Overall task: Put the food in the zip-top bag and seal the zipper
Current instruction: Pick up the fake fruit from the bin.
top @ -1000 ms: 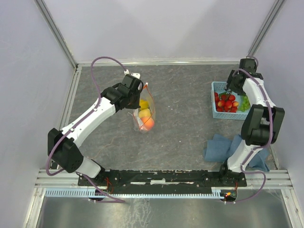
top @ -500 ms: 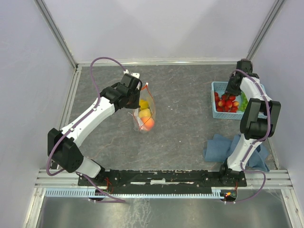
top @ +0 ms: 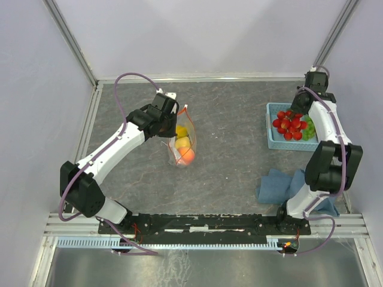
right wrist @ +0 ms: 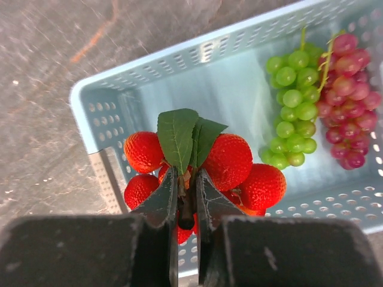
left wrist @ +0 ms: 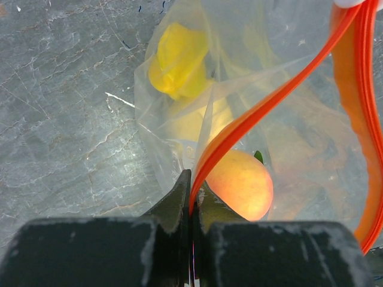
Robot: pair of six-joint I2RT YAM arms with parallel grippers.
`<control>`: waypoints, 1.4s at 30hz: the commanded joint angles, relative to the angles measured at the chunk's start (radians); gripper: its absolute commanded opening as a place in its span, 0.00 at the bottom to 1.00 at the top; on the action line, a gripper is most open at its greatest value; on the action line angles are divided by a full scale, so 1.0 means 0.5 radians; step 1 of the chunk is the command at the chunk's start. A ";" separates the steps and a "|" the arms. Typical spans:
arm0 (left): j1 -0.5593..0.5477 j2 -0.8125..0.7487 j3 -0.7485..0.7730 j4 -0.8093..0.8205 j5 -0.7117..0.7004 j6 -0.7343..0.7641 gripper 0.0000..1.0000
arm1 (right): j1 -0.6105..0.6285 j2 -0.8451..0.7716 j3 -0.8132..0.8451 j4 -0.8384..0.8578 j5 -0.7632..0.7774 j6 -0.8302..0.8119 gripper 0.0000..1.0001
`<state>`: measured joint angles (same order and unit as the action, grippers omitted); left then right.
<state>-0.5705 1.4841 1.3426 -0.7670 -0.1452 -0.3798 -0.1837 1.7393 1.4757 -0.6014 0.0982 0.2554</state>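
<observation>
Soft, even light from above fills the overhead view, and only faint shadows lie on the table (top: 239,137). In the left wrist view the bag (left wrist: 155,107) shows pale glare and the zipper (left wrist: 251,122) blurs close up. The strawberries (right wrist: 230,161) look sharp, and the basket (right wrist: 197,89) floor is shiny.

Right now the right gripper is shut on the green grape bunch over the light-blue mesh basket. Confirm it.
Not the green grapes: the right gripper is shut on the bunch of red strawberries over the light-blue mesh basket, as the right wrist view shows.
</observation>
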 commanded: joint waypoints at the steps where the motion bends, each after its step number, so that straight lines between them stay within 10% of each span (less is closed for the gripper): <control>1: 0.012 -0.057 -0.004 0.072 0.050 0.092 0.03 | 0.036 -0.302 -0.042 0.133 0.041 -0.013 0.02; 17: 0.014 -0.131 -0.027 0.126 0.225 0.147 0.03 | 0.621 -0.915 -0.246 0.381 -0.439 0.001 0.02; 42: 0.014 -0.133 -0.050 0.196 0.695 0.205 0.03 | 1.310 -1.295 -0.747 1.837 -1.521 0.181 0.02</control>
<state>-0.5678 1.4445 1.3174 -0.7227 0.1436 -0.3309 0.4301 1.1110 1.0946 0.0986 -0.5594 0.3031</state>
